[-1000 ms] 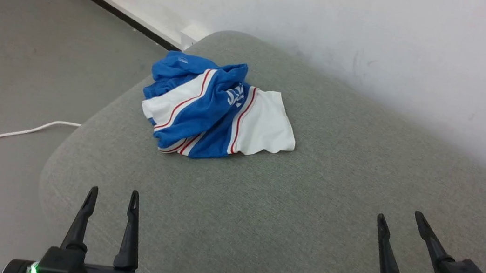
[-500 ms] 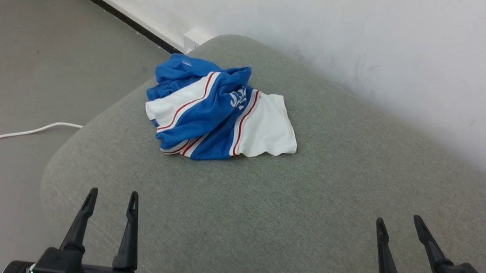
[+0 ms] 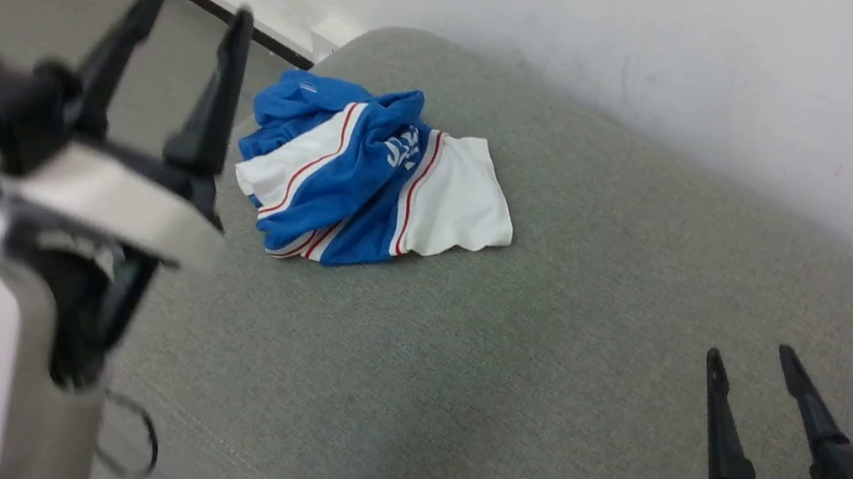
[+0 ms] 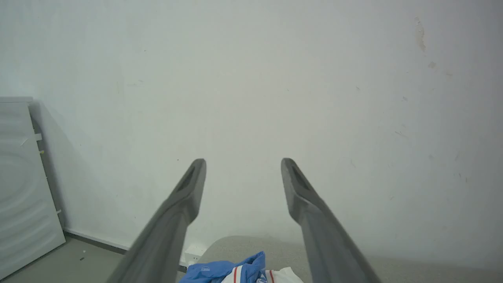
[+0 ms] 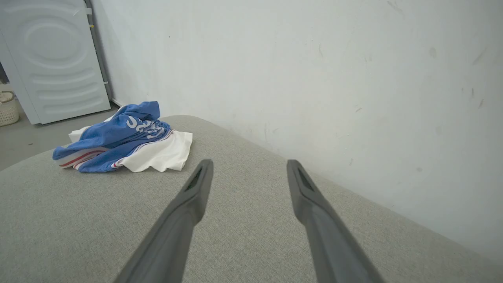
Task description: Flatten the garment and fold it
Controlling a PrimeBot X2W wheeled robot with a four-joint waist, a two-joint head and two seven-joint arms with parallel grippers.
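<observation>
Shirt crumpled on grey cushion. Left gripper high, blurred, jaws wide, empty; right gripper wide, empty. Best pinch white sleeve edge, probably loose, pull outward.

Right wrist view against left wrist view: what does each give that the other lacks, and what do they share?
Right wrist view: the whole crumpled garment lying on a wide stretch of grey cushion, plus a woven basket at the left edge. Left wrist view: mostly bare wall, a small white block at the wall's foot, and just the garment's top at the bottom edge. Shared: wall, cushion, garment, a white ribbed panel, and each arm's own fingers, right gripper and left gripper, open and holding nothing.
</observation>
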